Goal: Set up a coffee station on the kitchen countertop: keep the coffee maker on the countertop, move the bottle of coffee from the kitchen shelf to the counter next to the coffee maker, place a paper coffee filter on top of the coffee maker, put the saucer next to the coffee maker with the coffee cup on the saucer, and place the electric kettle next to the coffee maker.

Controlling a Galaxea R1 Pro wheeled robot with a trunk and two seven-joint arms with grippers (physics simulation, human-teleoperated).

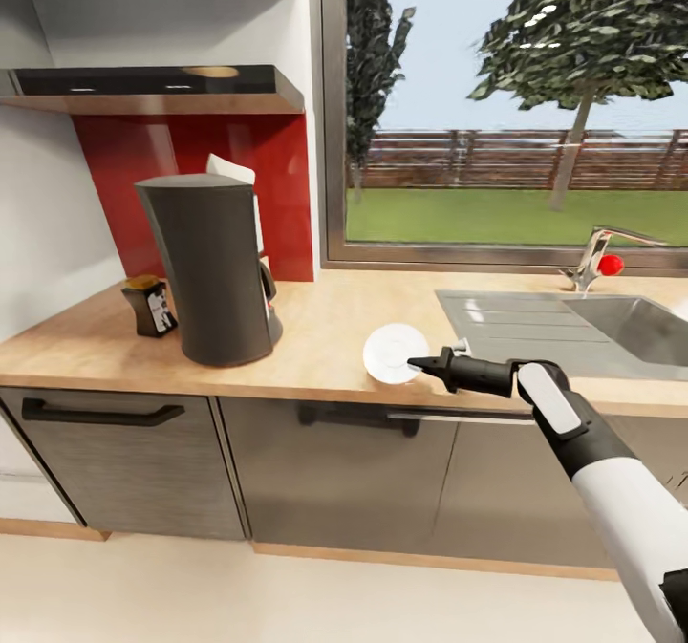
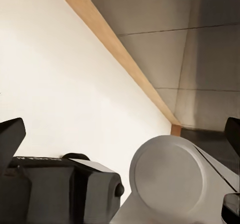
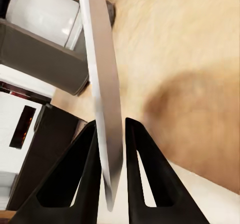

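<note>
At the far left of the countertop [image 1: 325, 337] stands the bottle of coffee [image 1: 150, 305]: a small dark container with a tan lid and a label on its front, upright, just beside the coffee maker [image 1: 212, 268] on its left and slightly behind its base. The coffee maker is a tall, dark grey, tapered body with a rounded base, upright on the wooden surface in front of the red backsplash [image 1: 191, 184]. A white paper coffee filter [image 1: 232, 169] projects from behind its top edge.

To the right of the coffee maker, near the front edge of the countertop, is the saucer [image 1: 394, 353]: a round, plain white disc with a faint inner ring. In the head view its face is turned toward the camera. In the right wrist view the saucer [image 3: 102, 99] appears edge-on as a thin pale blade standing over the wood surface. Whether its lower rim touches the countertop cannot be determined.

The right gripper [image 1: 417, 365] reaches in from the right at countertop height. Its two dark fingers [image 3: 82, 174] are set narrow, one on each face of the saucer, clamping its rim.

Farther right, the sink [image 1: 573, 328] is recessed into the countertop, with a tap [image 1: 597, 259] behind it carrying a red knob.

In the left wrist view, the left gripper [image 2: 120, 154] points at the pale floor [image 2: 60, 84] and cabinet base. Its dark fingertips [image 2: 10, 136] sit at opposite edges of the frame, spread wide, holding nothing.
</note>
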